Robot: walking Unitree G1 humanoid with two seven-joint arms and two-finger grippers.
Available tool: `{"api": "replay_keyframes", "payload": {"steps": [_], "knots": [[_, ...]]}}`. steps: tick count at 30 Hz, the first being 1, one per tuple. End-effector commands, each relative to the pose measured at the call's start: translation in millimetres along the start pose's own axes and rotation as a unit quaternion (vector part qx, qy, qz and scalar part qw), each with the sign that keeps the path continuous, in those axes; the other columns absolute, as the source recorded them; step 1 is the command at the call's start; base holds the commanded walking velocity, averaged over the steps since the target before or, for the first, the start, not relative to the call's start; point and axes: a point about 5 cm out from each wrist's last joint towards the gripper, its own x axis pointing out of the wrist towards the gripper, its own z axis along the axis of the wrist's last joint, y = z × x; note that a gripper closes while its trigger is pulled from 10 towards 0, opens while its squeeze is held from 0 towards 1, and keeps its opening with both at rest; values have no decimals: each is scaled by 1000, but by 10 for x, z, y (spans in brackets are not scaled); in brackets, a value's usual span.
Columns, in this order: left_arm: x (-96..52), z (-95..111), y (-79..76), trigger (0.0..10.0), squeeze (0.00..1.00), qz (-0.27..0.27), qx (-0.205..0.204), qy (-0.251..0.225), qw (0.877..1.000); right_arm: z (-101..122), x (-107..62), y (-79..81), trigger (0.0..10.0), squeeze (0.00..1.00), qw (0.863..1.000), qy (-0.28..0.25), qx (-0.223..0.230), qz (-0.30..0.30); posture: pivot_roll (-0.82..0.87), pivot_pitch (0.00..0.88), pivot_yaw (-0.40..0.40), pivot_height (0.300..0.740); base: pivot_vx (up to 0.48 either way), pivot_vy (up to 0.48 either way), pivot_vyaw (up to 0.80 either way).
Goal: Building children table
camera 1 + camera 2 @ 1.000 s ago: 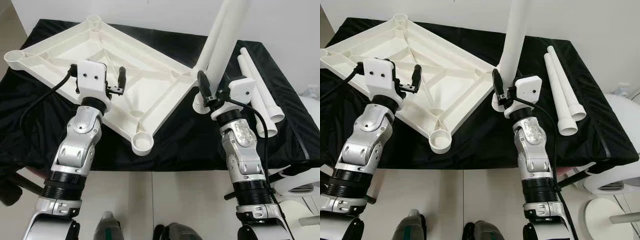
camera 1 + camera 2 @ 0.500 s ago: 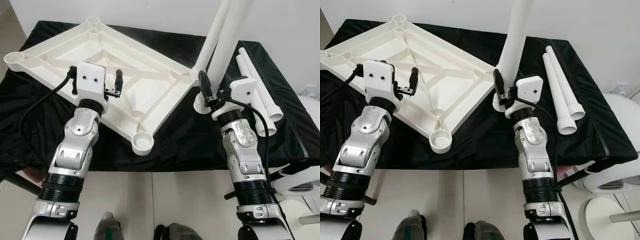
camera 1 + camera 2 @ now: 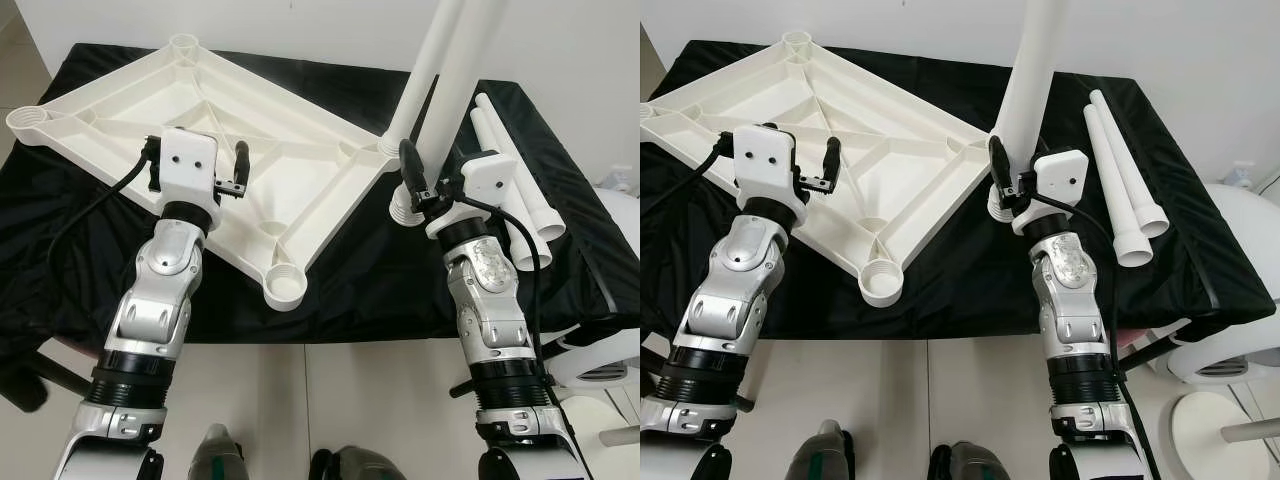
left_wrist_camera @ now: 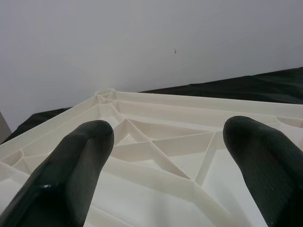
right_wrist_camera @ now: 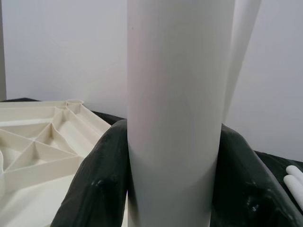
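We see our right gripper (image 5: 173, 189) clamped around a white table leg (image 3: 1032, 75), one black finger (image 5: 92, 182) pressed on each side of the tube. The leg stands nearly upright, leaning slightly, with its flared lower end held above the black cloth (image 3: 360, 270) just beside the near right corner of the tabletop. A second leg (image 3: 425, 65) rises close behind it at that same corner; whether it is seated in a socket we cannot tell. Our right forearm reaches up from below, wrist bent so the fingers point away from us along the cloth.

Our left gripper (image 4: 168, 156) has its fingers (image 4: 78, 168) spread wide, holding nothing and hanging just above the ribbed underside of the white tabletop (image 3: 300, 170), which lies upside down and turned diagonally on the cloth. Our left arm rises steeply from the near edge, the white wrist housing over the tabletop's near left side.

An open round socket (image 3: 286, 287) sits at the tabletop's nearest corner. Two more white legs (image 3: 1120, 180) lie side by side on the cloth, well off to our right.
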Motion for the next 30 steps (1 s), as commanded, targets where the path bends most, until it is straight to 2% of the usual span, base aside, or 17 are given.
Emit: {"api": "replay_keyframes", "payload": {"steps": [1,13,30], "knots": [[-26,5,6,10000,0,-3,-2,-6,1000,11,-37,-92,10000,0,1000,-5,-6,-14,68,80,-62,740,0,0,0],[-23,12,50,10000,0,-11,8,-8,1000,0,-69,-109,10000,0,1000,-2,-10,-18,73,80,-56,740,0,0,0],[-29,36,68,10000,0,-5,2,-16,1000,9,-45,-119,10000,0,1000,-4,-14,-13,80,70,-75,740,30,0,0]]}}
